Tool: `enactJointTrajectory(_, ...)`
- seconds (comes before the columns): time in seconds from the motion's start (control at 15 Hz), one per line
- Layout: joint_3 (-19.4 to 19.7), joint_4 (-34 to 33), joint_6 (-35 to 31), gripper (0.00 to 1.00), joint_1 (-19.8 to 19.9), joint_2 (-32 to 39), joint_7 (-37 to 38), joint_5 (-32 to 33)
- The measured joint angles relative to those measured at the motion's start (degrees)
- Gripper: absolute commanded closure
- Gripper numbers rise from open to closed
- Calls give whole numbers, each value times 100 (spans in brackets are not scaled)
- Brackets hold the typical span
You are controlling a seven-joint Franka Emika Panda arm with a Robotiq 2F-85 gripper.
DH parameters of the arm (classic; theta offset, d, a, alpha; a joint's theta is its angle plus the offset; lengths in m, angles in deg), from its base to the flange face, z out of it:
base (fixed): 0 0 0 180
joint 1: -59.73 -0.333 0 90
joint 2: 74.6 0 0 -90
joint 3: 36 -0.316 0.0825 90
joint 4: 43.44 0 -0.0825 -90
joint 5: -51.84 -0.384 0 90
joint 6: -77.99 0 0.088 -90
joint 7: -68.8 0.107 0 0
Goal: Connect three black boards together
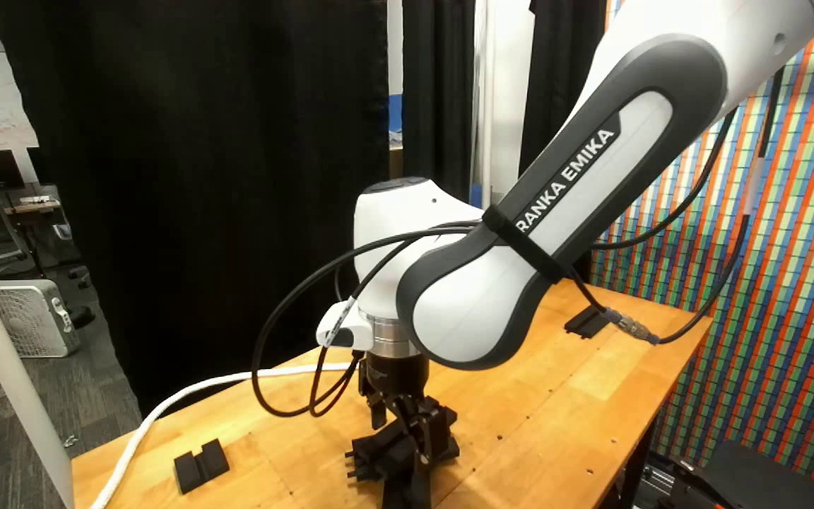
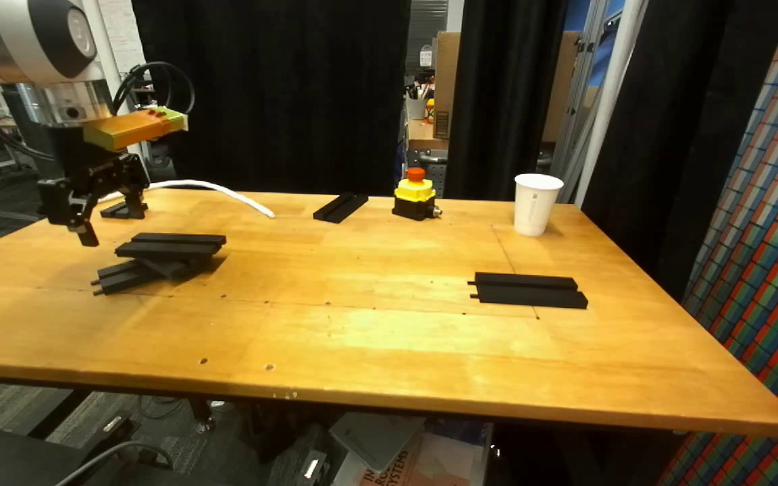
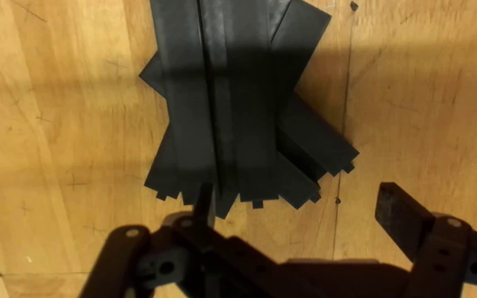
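In both exterior views the back of the scene is covered by black curtains (image 2: pixel 274 94), and the right is taken up by a panel (image 2: pixel 760 223) patterned in coloured blocks. In front of these a broad wooden table (image 2: pixel 389 344) is set, and over it a white robot arm (image 1: pixel 569 184) is extended. At the far left in an exterior view, a curved white strip (image 2: pixel 247 200) is laid on the wood. There, on the left of the table, three long black boards (image 2: pixel 169 250) are heaped crosswise, with small pegs (image 3: pixel 257 204) showing at their ends. The claw (image 3: pixel 296 198) is pointed downward with its jaws spread wide; from the wrist, one finger (image 3: pixel 204 203) is seen in front of the topmost board's end, the other over the wood to the right. In an exterior view it is held just left of the heap, raised above the table. A single board (image 2: pixel 527 291) of the same kind, its pegs turned to the left, is laid flat toward the right, well apart from the heap. By the far right corner a white cup (image 2: pixel 536 206) is stood upright. Near the far edge a grooved black piece (image 2: pixel 340 207) is placed, and a similar piece (image 2: pixel 115 210) is partly hidden behind the claw. To the right of the first, a yellow stop button (image 2: pixel 415 192) with a red top and black base is set
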Motion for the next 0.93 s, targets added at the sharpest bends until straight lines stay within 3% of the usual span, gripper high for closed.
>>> enactJointTrajectory(0.93, 53, -270, -269, 0, 513, 602, -895, 268)
